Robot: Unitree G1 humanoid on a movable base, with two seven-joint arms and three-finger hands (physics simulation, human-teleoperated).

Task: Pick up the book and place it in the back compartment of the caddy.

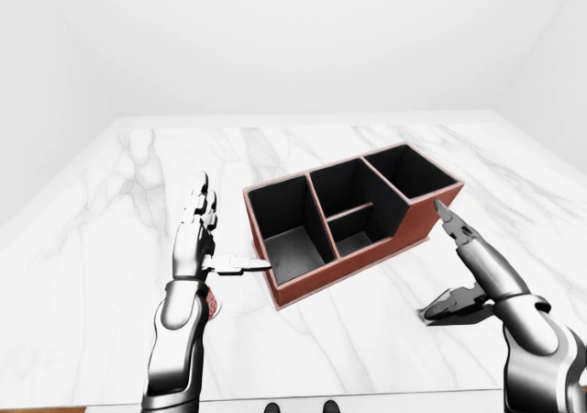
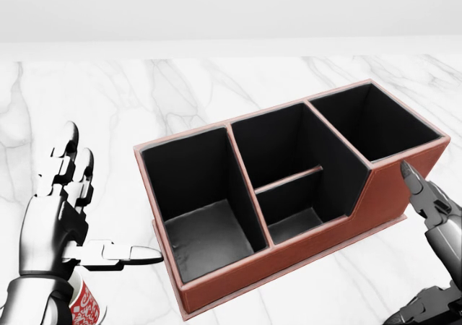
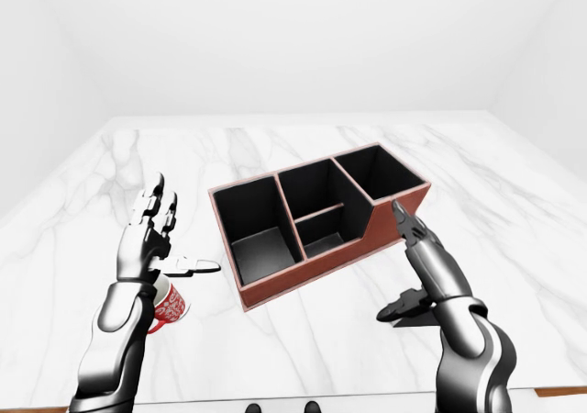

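Head view shows my left hand (image 2: pixel 61 217) raised at the left edge, two fingers (image 2: pixel 66 162) pointing up and the thumb stretched sideways toward the caddy (image 2: pixel 289 188), wide open and holding nothing. Just below that hand, partly hidden behind my wrist, stands a red patterned cup (image 3: pixel 169 305), which the right-eye view shows resting on the marble table (image 1: pixel 119 248). To the right of the thumb tip, near but not touching, is the caddy's closest wall; its dark interior is split into a large compartment nearest my left hand, a middle section divided by a low partition, and another compartment at the far right end, all of them with nothing inside. My right hand (image 3: pixel 417 266) is on the other side of the caddy, beside its sloped brown side: the upper fingers (image 1: pixel 456 229) reach up toward the caddy's corner while the thumb points low and left, so this hand is spread open too and grips nothing. A thin dark flat shape lies under the right thumb in the right-eye view, but I cannot tell whether that is the book.
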